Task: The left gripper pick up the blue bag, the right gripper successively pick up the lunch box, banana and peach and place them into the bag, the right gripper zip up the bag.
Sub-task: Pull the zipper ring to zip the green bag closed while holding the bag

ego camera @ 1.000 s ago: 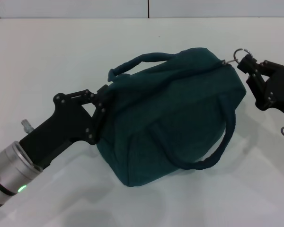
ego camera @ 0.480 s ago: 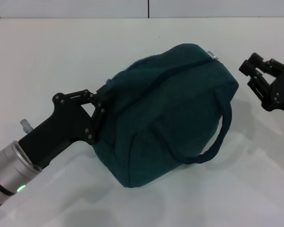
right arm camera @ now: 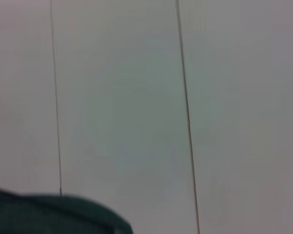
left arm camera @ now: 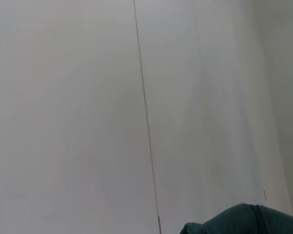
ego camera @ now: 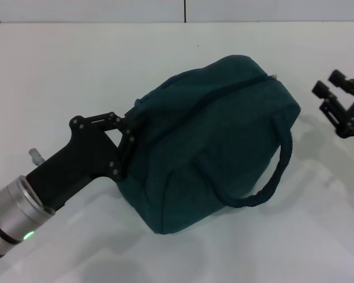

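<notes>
Blue bag (ego camera: 212, 135) zipped, clamped in left pincer (ego camera: 128, 138); right pincer (ego camera: 336, 97) apart, just beside.

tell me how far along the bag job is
Nearly finished, it seems. The bag looks zipped along its top, and no lunch box, banana or peach is in view, so they are presumably inside. The left gripper holds the bag's end. The right gripper is open, clear of the bag. The bag has yet to be released.
</notes>
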